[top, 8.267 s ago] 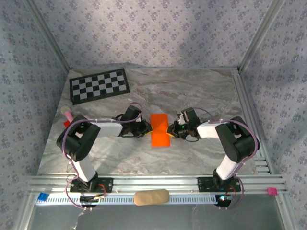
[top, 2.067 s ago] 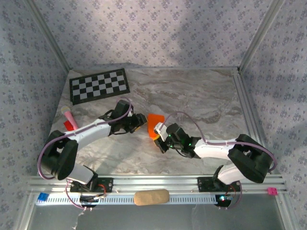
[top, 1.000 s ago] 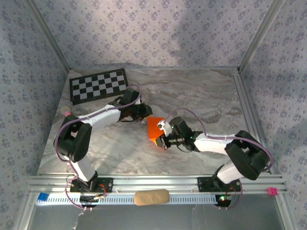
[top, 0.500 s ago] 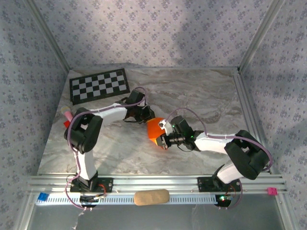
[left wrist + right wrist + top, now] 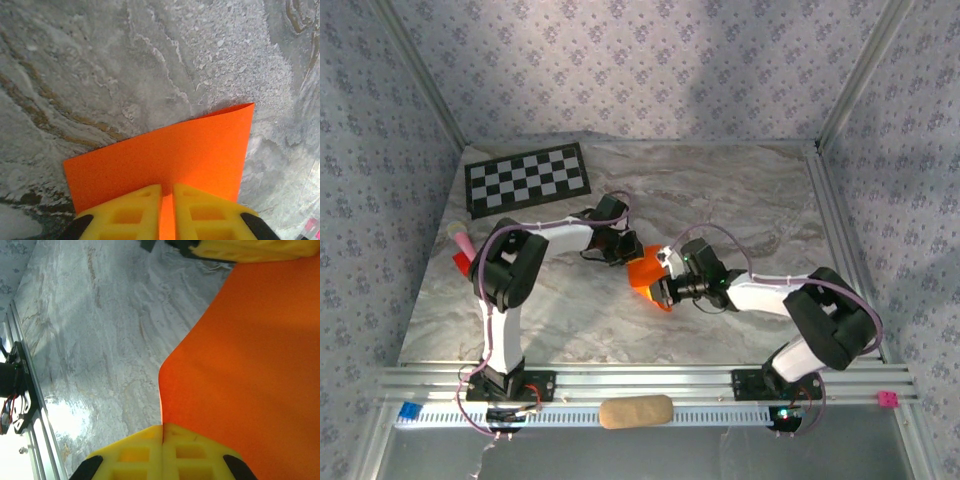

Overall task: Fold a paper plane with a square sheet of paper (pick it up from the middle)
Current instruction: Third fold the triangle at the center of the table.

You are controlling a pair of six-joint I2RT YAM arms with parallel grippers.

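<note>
The square sheet of paper [image 5: 646, 274] is a folded bright orange shape, curved and held just above the marble table between both grippers. My left gripper [image 5: 626, 251] grips its far left edge. In the left wrist view the yellow fingers [image 5: 129, 215] stand a thin slit apart with the orange paper [image 5: 165, 155] running between them. My right gripper [image 5: 666, 287] holds the near right edge. In the right wrist view its fingers [image 5: 130, 455] press together on the paper's [image 5: 250, 365] edge, and the left gripper's yellow fingers [image 5: 250, 250] show at the top.
A black-and-white checkerboard sheet [image 5: 527, 178] lies at the table's back left. A small red and pink object [image 5: 462, 250] sits at the left edge. A tan oblong pad [image 5: 635, 411] rests on the front rail between the arm bases. Patterned walls enclose the table.
The left arm's elbow has swung right while its gripper moved to the paper's far left edge and its jaws narrowed. The paper now bows more between the two grippers.
</note>
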